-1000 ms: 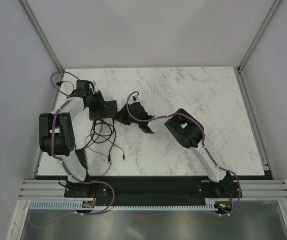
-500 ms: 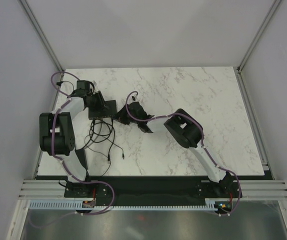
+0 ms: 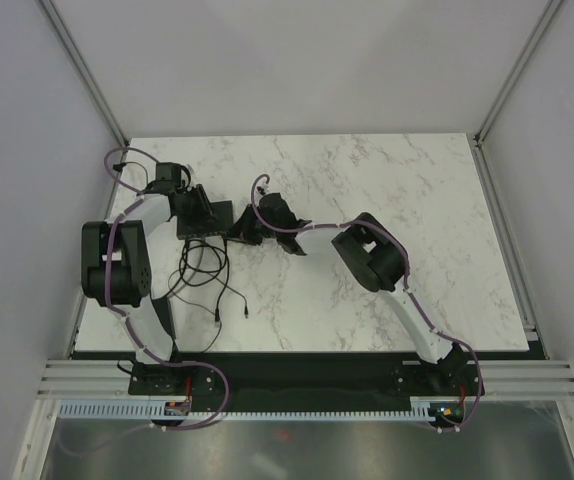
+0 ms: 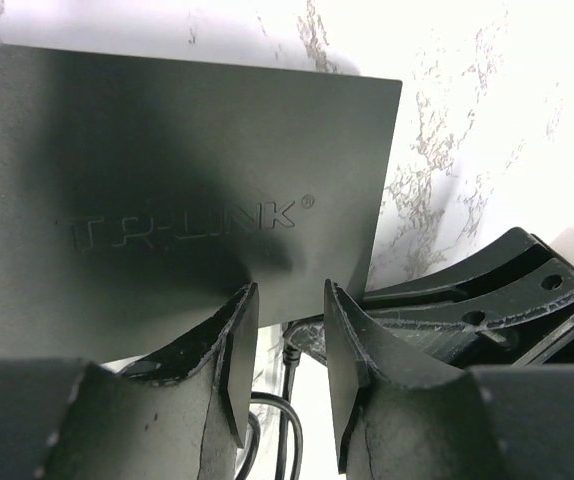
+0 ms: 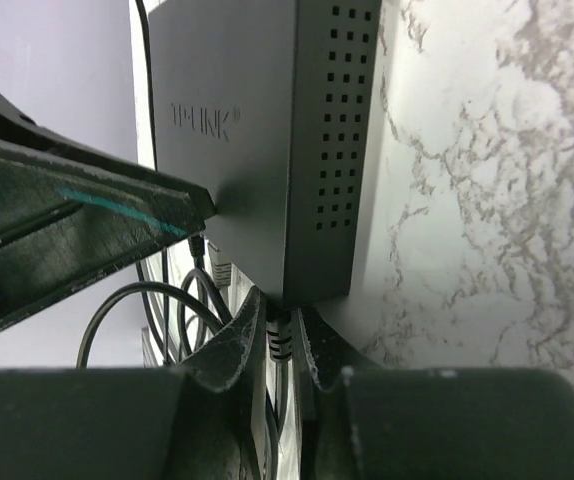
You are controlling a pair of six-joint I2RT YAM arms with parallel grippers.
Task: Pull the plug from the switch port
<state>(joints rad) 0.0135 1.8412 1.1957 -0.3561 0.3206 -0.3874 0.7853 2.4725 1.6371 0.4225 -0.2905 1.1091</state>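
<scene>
Two right fingers (image 5: pixel 235 345) are pressed on the plug (image 5: pixel 279 338), pinching its ribbed boot just below the switch (image 5: pixel 232 160) corner. The left fingers (image 4: pixel 229 345) stand apart, tips at the switch's cabled edge; we see nothing clamped. The switch lies flat on the worktop (image 3: pixel 397 190), between both sets of fingers. We judge the plug small and stiff, the switch light and apt to slide. Hold the boot and pull straight away from the switch.
</scene>
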